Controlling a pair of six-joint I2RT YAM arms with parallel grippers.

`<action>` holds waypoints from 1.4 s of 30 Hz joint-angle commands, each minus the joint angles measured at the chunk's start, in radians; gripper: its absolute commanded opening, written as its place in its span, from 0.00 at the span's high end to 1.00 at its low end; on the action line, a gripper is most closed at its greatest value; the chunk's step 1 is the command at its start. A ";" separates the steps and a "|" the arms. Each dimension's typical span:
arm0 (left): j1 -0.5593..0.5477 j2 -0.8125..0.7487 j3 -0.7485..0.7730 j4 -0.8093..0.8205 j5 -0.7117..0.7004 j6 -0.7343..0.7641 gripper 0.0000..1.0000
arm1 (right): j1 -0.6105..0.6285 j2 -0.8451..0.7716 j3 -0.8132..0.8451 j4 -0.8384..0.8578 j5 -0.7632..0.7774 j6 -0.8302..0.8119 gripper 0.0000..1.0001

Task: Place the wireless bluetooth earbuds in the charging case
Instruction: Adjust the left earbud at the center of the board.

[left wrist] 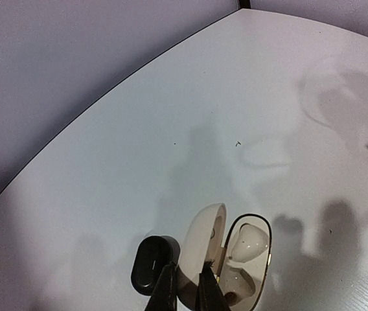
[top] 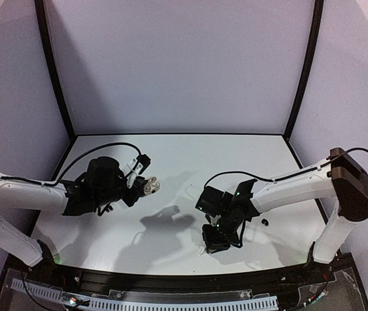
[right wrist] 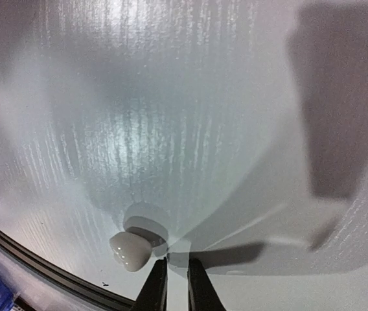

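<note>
Narrowly parted and grasping nothing, the right claw (right wrist: 175, 262) hangs low over the white tabletop (right wrist: 203, 129) near its front edge. A small glossy white earbud (right wrist: 131, 250) lies on the surface just left of the claw's fingertips. Farther right, well apart from it, a tiny black rounded earbud (top: 265, 222) sits alone. On the left side, the left claw (left wrist: 185, 275) is clenched on the open white charging case with a gold-rimmed tray (left wrist: 249, 243), its lid raised. A black oval case (left wrist: 150, 262) rests just left of it.
</note>
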 commanded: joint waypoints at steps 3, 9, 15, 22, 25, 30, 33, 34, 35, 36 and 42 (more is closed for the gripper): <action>0.006 -0.028 0.022 -0.031 0.000 0.006 0.99 | 0.016 0.052 0.013 0.040 0.012 0.040 0.90; 0.006 -0.027 0.022 -0.032 0.001 0.002 0.99 | 0.017 0.048 0.040 0.070 0.004 0.022 0.91; 0.006 -0.025 0.020 -0.030 0.001 0.003 0.99 | 0.018 0.054 0.091 0.076 0.001 -0.005 0.93; 0.007 -0.026 0.018 -0.030 0.001 0.003 0.99 | 0.023 0.064 0.101 0.106 -0.021 -0.025 0.94; 0.007 -0.026 0.017 -0.030 0.002 0.002 0.99 | 0.026 0.088 0.117 0.102 -0.032 -0.038 0.94; 0.006 -0.027 0.017 -0.031 0.001 0.007 0.99 | 0.033 0.106 0.157 0.044 -0.014 -0.097 0.88; 0.006 -0.027 0.017 -0.033 0.003 0.003 0.99 | 0.034 0.105 0.162 0.035 -0.009 -0.119 0.85; 0.006 -0.027 0.017 -0.033 0.004 0.001 0.99 | 0.034 0.108 0.165 0.038 -0.014 -0.127 0.84; 0.006 -0.027 0.018 -0.033 0.005 0.001 0.99 | 0.034 0.109 0.168 0.044 -0.018 -0.135 0.84; 0.006 -0.027 0.019 -0.033 0.005 0.001 0.99 | 0.035 0.109 0.173 0.051 -0.022 -0.146 0.83; 0.007 -0.026 0.020 -0.038 0.005 0.006 0.99 | 0.045 0.076 0.183 0.068 -0.009 -0.189 0.78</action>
